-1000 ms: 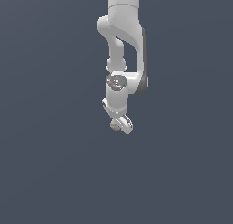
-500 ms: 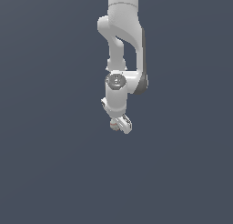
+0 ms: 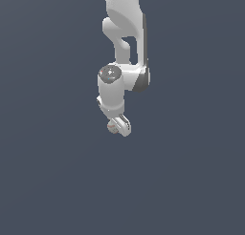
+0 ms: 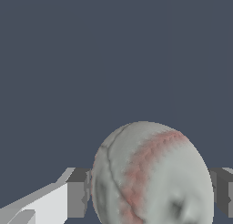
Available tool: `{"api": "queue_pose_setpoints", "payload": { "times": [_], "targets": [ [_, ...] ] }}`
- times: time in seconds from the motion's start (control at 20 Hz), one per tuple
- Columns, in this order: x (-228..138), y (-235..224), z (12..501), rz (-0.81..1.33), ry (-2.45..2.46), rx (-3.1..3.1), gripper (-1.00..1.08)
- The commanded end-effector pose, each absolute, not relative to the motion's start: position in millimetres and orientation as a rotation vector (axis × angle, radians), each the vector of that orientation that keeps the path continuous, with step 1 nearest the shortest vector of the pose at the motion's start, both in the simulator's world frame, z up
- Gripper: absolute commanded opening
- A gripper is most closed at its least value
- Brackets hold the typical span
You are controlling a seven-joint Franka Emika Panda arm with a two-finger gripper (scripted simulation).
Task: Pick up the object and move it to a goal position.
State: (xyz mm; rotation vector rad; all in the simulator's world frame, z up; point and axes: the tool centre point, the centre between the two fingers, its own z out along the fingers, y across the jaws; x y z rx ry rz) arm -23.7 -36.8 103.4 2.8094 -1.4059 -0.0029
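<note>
The ball (image 4: 152, 175) is whitish-grey with a reddish seam, and it fills the space between my two fingers in the wrist view. One finger (image 4: 76, 193) touches one side of it and the other finger (image 4: 224, 191) touches the opposite side. My gripper (image 4: 150, 193) is shut on it. In the exterior view the gripper (image 3: 118, 127) hangs below the white arm with the ball (image 3: 111, 126) peeking out at its tip. The ball is held up off the surface.
The white arm (image 3: 125, 33) comes down from the exterior view's top, with a round grey joint cap (image 3: 110, 72) above the hand. Only a plain dark grey ground (image 3: 191, 181) shows around it.
The hand and the held ball have moved up and a little toward the exterior view's left. The gripper has stayed shut on the ball.
</note>
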Motion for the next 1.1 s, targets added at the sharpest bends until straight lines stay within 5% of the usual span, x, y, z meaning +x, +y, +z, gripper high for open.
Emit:
{"api": "queue_pose_setpoints", "payload": {
  "times": [0.0, 1.05],
  "targets": [
    [-20.2, -52.0, 125.4, 0.001, -1.408, 2.81, -1.0],
    [13.8, -188.6, 318.2, 0.0, -1.407, 2.809, -1.0]
  ]
}}
